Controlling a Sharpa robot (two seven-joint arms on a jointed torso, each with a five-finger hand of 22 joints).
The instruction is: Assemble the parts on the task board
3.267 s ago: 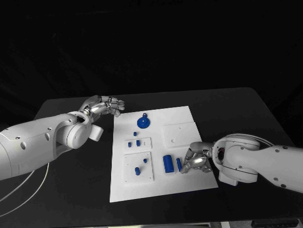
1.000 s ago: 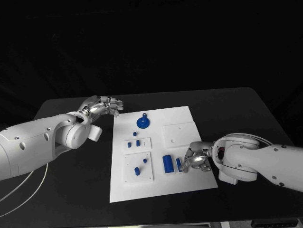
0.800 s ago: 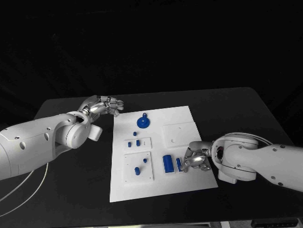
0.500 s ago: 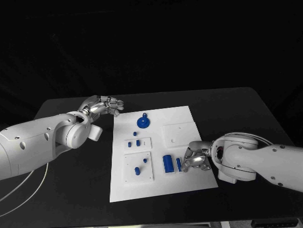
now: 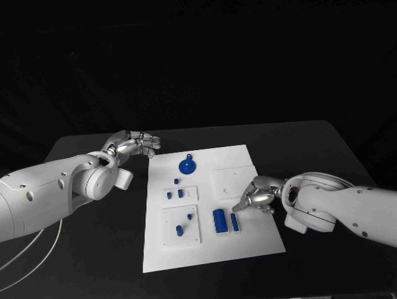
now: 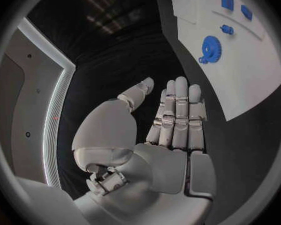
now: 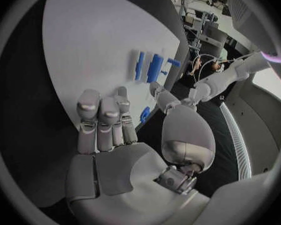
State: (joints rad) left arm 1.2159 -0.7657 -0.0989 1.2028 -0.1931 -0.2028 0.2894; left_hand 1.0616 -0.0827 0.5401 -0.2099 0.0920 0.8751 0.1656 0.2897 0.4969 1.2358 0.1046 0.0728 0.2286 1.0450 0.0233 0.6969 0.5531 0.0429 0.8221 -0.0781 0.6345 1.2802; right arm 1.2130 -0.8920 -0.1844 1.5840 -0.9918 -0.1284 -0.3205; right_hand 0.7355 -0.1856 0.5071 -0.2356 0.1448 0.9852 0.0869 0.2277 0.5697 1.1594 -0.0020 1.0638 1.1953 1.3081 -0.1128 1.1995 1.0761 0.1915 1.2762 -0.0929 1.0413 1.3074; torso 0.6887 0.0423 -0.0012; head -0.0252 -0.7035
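The white task board (image 5: 243, 240) lies in the middle of the table. A blue gear (image 5: 186, 166) sits at its far end, two small blue parts (image 5: 174, 194) stand in a square plate, and two more (image 5: 183, 223) are in the smaller plate beyond it. A long blue block (image 5: 220, 220) and a slim blue bar (image 5: 233, 220) lie side by side. My right hand (image 5: 257, 198) hovers just beyond the slim bar with its fingers partly bent and nothing in them (image 7: 106, 130). My left hand (image 5: 135, 143) is off the board's far left corner, fingers straight and empty (image 6: 172, 130).
The black table (image 5: 91, 249) surrounds the board on all sides. A raised white square plate (image 5: 233, 174) sits on the board's right half, close to my right hand. The gear (image 6: 210, 47) and board (image 6: 253, 80) lie to the right of my left hand.
The camera has shifted a little. My right hand has drawn back from the slim blue bar toward the far side, leaving the bar lying beside the long block. The left hand has stayed put.
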